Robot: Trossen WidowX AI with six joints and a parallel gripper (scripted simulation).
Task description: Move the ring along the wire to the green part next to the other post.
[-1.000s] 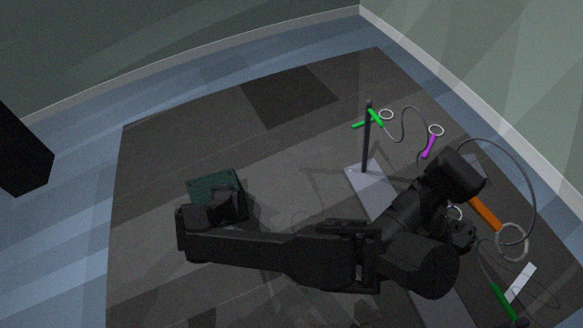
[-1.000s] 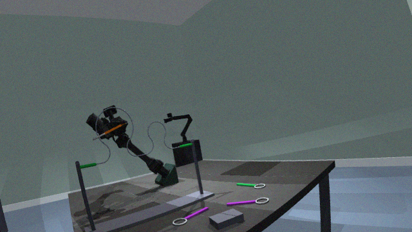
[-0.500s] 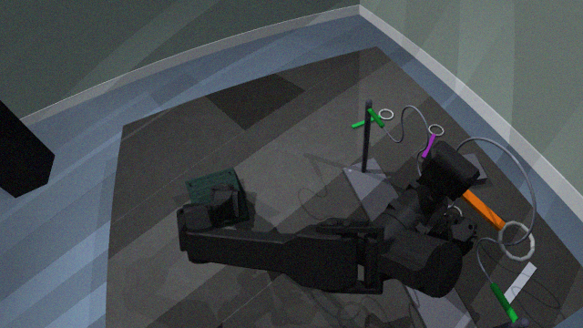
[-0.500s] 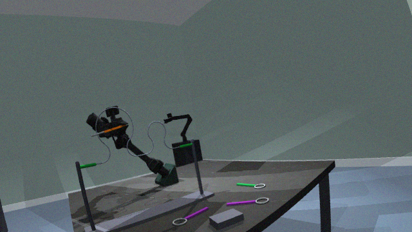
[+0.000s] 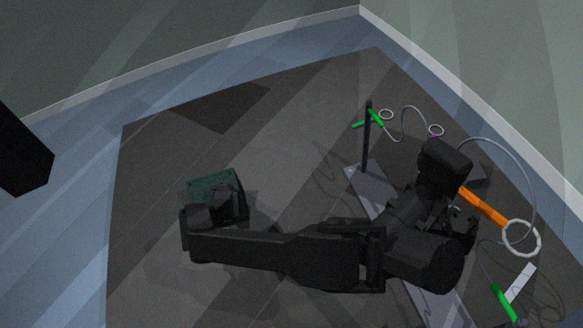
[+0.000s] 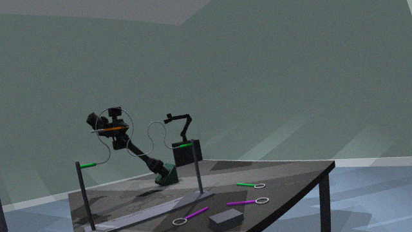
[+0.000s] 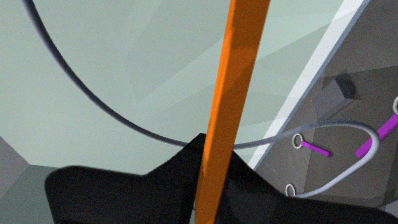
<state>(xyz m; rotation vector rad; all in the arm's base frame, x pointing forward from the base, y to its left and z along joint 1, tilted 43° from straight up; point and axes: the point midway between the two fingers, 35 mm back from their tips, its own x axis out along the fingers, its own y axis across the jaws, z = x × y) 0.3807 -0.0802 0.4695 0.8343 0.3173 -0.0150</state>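
Note:
The orange handle [image 5: 483, 206] [image 6: 112, 129] [image 7: 225, 100] is held by my gripper [image 7: 207, 140], which is shut on it. The white ring [image 5: 527, 256] [image 6: 94, 131] at the handle's far end surrounds the grey wire [image 5: 534, 191] [image 6: 132, 125] [image 7: 95, 100] on the side of the big loop towards the near post. In the exterior view the ring is seen edge-on. The near post [image 6: 85, 196] bears a green part [image 5: 505, 302] [image 6: 88, 165]; the other post [image 5: 366, 137] [image 6: 197, 171] bears another green part [image 5: 375, 117] [image 6: 185, 145]. In the top view the fingertips are hidden. Clearance from the wire is hard to tell.
Two purple-handled rings, one purple handle [image 6: 243, 203] and another purple handle [image 6: 197, 213], lie by a grey block [image 6: 226, 220]. A green-handled ring [image 6: 246, 185] lies behind them. A white strip [image 5: 521, 283] is near the near post. A dark box [image 6: 187, 154] stands in the background.

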